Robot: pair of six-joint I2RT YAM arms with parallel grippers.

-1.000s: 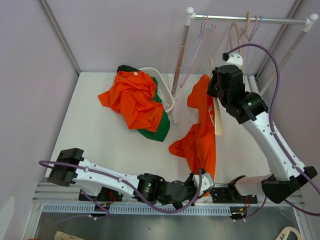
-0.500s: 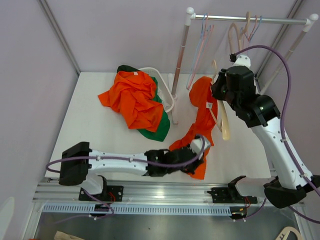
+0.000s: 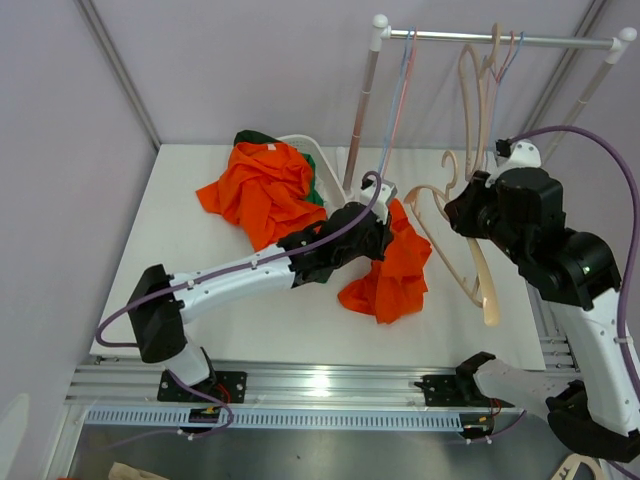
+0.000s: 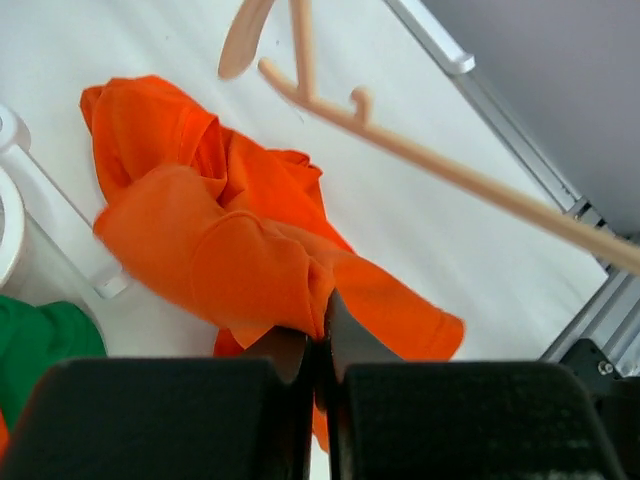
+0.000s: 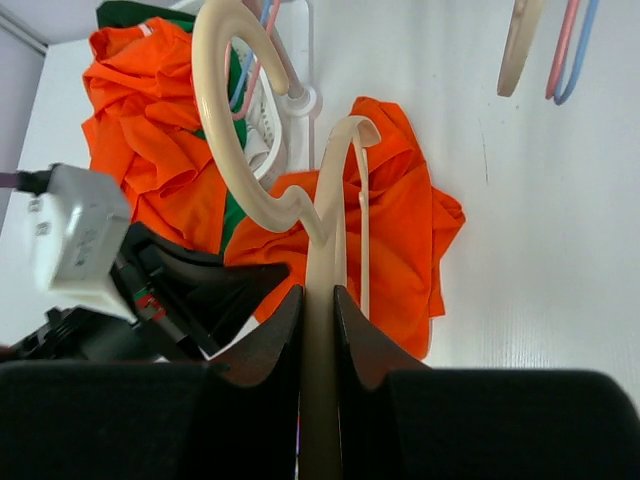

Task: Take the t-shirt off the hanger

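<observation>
The orange t-shirt [image 3: 392, 278] lies bunched on the white table, off the hanger. My left gripper [image 3: 385, 222] is shut on a fold of it, as the left wrist view shows with the cloth [image 4: 240, 250] pinched at the left gripper's [image 4: 322, 322] tips. The cream hanger [image 3: 458, 235] hangs bare in the air to the right of the shirt. My right gripper [image 3: 472, 212] is shut on it. In the right wrist view the hanger [image 5: 325, 245] runs up between the right gripper's [image 5: 318, 305] jaws, with the t-shirt [image 5: 405, 235] on the table below.
A heap of orange and green clothes [image 3: 262, 195] lies in a white basket [image 3: 325, 165] at the back left. A clothes rail [image 3: 500, 40] with several empty hangers stands at the back right, its left post [image 3: 360, 115] just behind the shirt.
My left gripper has swung from the near edge up to the table's middle, pulling the t-shirt off the hanger. The right arm has carried the bare hanger to the right and nearer.
</observation>
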